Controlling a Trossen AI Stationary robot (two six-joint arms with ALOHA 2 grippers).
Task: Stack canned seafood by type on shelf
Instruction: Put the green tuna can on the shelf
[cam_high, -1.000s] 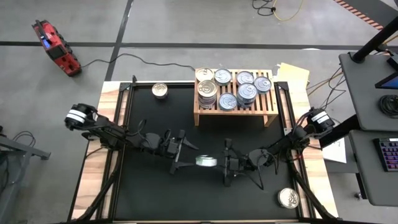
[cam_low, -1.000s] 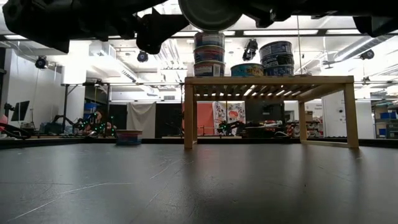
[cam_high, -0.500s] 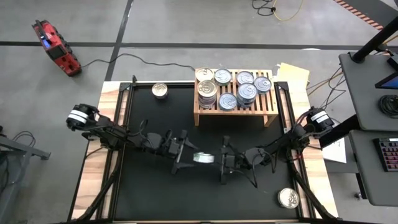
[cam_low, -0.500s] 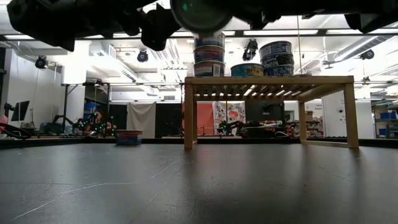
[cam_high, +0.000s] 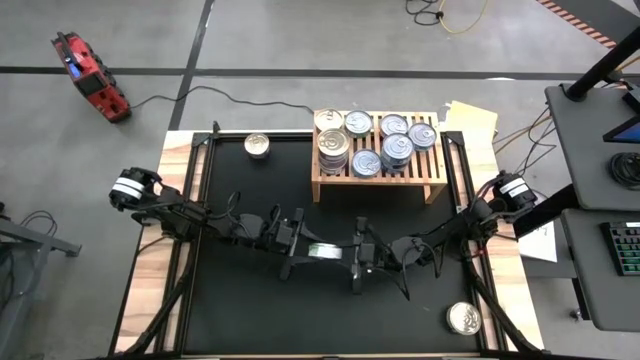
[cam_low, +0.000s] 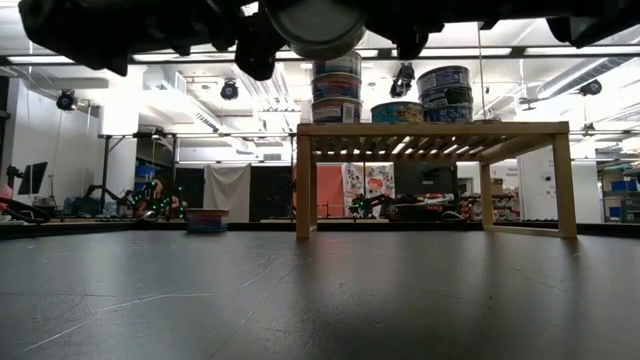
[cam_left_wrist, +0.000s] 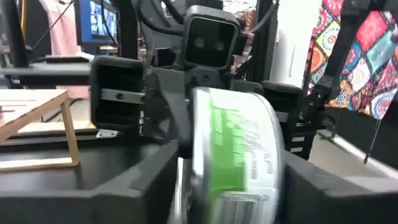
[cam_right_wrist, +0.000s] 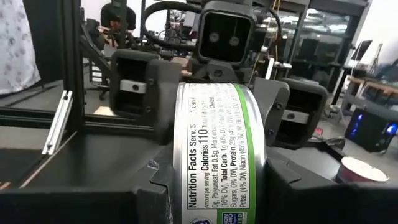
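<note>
One tin of canned seafood (cam_high: 323, 250), with a green-and-white side label (cam_right_wrist: 217, 155), hangs on edge above the middle of the black mat. My right gripper (cam_high: 346, 254) is shut on it from the right. My left gripper (cam_high: 303, 248) faces it from the left. Its fingers (cam_left_wrist: 149, 180) stand open on either side of the tin's flat ends, close to them, and no touch shows. The low view has the tin at the top (cam_low: 313, 25). The wooden shelf (cam_high: 378, 178) at the far side bears several tins, among them a stack (cam_high: 334, 150). My right gripper pinches the tin by its two flat ends (cam_right_wrist: 180, 168), one finger (cam_right_wrist: 149, 193) on each. The fingers come in level from the table's right. The tin is lifted clear of the mat and stands on edge, its round side wall toward the wrist camera.
One loose tin (cam_high: 257, 146) lies at the mat's far left, beside the shelf. Another (cam_high: 462, 318) lies at the near right corner. The shelf's front legs (cam_low: 304, 185) stand on the mat beyond the grippers. Black frame rails run along both sides of the table.
My two grippers have drawn together over the mat's middle, the right one carrying the tin a little toward the table's left and rolling it from tilted onto its edge. My left gripper's fingers have come around the tin and narrowed their gap.
</note>
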